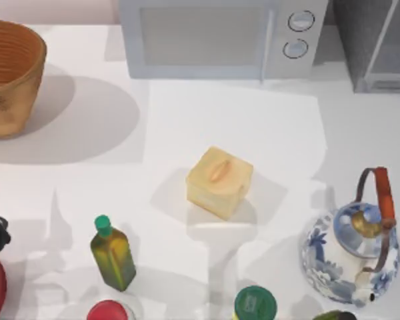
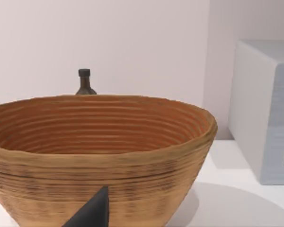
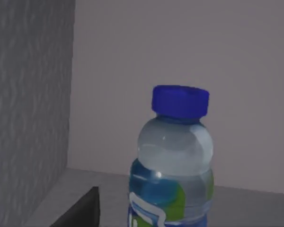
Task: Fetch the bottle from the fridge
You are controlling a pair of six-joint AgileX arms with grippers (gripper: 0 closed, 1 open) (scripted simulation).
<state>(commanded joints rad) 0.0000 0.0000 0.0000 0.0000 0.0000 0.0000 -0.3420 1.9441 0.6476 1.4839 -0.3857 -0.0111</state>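
At the top view's left edge we see the woven basket (image 1: 10, 73). Our left wrist view looks straight at it, with a dark bottle neck (image 2: 84, 81) rising behind its rim and one dark fingertip (image 2: 92, 213) of the left gripper low in front. From that sliver we cannot tell how the left fingers stand. That arm seems parked on the basket side, well apart from the job.

Moving right along the back, the white microwave (image 1: 220, 37) stands between the basket and the fridge (image 1: 377, 43), which sits in the far right corner. On the open table in front lie a pale yellow box (image 1: 219, 181), an olive-green bottle (image 1: 113, 253) and a blue-and-white teapot (image 1: 355, 250).

The right wrist view looks into the fridge's grey interior (image 3: 28, 94). There the bottle (image 3: 173, 165) stands upright on the floor of the cabinet, blue cap (image 3: 180, 100) on top, long axis vertical, near the camera and dead ahead of it. One dark fingertip (image 3: 80, 210) of the right gripper shows beside it, apparently not touching. Whether those fingers are apart or together we cannot tell.

Our right arm is plainly the nearer one. The coming move turns on it reaching forward, so the fingers pass either side of the upright body below the cap.
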